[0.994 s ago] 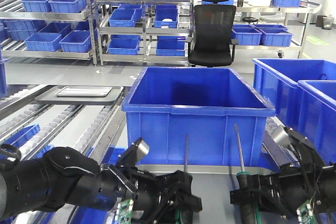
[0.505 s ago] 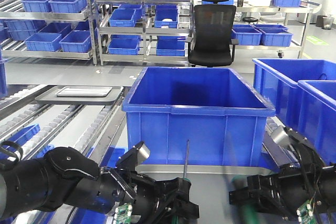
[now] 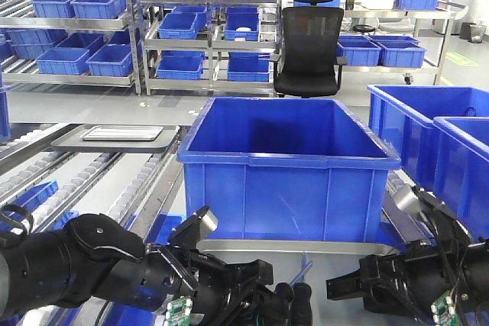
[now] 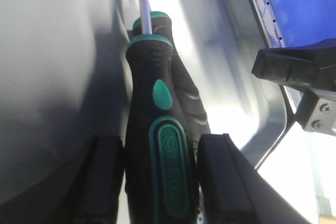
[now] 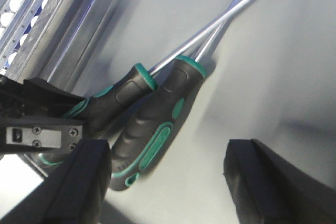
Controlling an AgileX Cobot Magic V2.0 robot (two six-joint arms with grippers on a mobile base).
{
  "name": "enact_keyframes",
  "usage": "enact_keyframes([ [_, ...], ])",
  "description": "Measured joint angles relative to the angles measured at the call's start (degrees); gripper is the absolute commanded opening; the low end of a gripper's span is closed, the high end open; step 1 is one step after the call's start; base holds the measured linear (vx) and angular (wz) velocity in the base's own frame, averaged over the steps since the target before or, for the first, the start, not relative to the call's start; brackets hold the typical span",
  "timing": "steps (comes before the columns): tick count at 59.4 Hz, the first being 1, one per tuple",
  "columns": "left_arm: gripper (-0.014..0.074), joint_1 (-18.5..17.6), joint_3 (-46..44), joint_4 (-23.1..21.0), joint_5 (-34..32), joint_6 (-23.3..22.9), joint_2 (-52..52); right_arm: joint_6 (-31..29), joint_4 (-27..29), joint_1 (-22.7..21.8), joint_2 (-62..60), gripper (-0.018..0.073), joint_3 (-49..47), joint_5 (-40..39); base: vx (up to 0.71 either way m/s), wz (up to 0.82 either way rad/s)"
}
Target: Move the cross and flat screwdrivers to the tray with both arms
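Steel tray (image 5: pixel 157 3) — two screwdrivers (image 5: pixel 157 124) lying on it, touching.

A: What do the screwdrivers look like?
B: Two screwdrivers (image 5: pixel 157 124), black-and-green handles, silver shafts.
A: Where are they?
B: Lying side by side, touching, on the metal tray (image 5: pixel 273 61), shafts crossing.

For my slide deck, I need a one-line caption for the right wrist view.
Two green-and-black screwdrivers lie side by side in the metal tray, the open right gripper above them.
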Motion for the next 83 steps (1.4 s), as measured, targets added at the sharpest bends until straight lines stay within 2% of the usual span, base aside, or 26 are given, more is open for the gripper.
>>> enact_keyframes([
  [16,0.055,0.0,0.0,0.3,0.5,0.2,0.0,0.0,0.0,0.0,0.0,0.0533,0.0,0.6,0.0,0.0],
  [27,0.0534,0.0,-0.1,1.9,0.7,0.3,0.0,0.0,-0.1,0.0,0.0,0.0533,0.0,0.8,0.0,0.0],
  [34,0.0441,0.0,-0.6,2.6,1.0,0.3,0.0,0.0,-0.5,0.0,0.0,0.0513,0.0,1.4,0.0,0.0],
  [41,0.0241,0.0,-2.2,4.4,1.1,0.2,-0.1,0.0,-1.0,0.0,-0.5,0.0406,0.0,1.9,0.0,0.0],
  [47,-0.0001,0.0,-4.2,7.2,1.2,0.1,-1.0,0.0,-1.3,0.0,-2.6,0.0206,0.0,1.9,0.0,0.0],
  [52,-0.0007,0.0,-5.7,10.6,1.6,0.0,-2.9,0.0,-1.4,0.0,-5.6,0.0028,0.0,1.8,0.0,0.0],
  [53,-0.0006,0.0,-6.1,11.4,1.6,0.0,-3.6,0.0,-1.5,0.0,-6.6,-0.0017,0.0,1.8,0.0,0.0],
  [58,0.0001,0.0,-7.4,15.7,1.5,0.0,-7.6,-0.2,-2.5,0.0,-10.8,-0.0013,0.0,1.4,0.0,0.0],
  [63,0.0001,0.0,-7.6,21.3,1.5,-0.3,-11.6,-0.5,-6.1,0.0,-16.7,-0.001,0.0,0.0,0.0,0.0],
  [72,0.0003,0.0,-5.9,37.7,1.0,-6.5,-21.1,-0.2,-19.0,0.0,-31.2,-0.0009,1.6,-5.2,0.0,0.0],
  [73,0.0003,0.0,-5.1,40.8,0.6,-7.1,-22.0,-0.1,-19.5,0.0,-32.6,-0.0009,1.9,-5.9,0.0,0.0],
  [74,0.0003,0.0,-4.5,41.5,0.2,-8.1,-23.0,0.0,-21.4,0.0,-34.8,-0.0009,3.0,-7.0,0.0,0.0],
  [76,0.0003,0.0,-2.1,46.5,-1.3,-9.8,-26.1,0.4,-23.3,0.0,-39.2,-0.0009,4.8,-9.4,0.0,0.0],
  [83,0.0003,0.0,9.1,55.8,-8.5,-15.2,-36.8,1.5,-26.4,0.0,-53.0,-0.0009,14.5,-16.8,0.0,0.0],
])
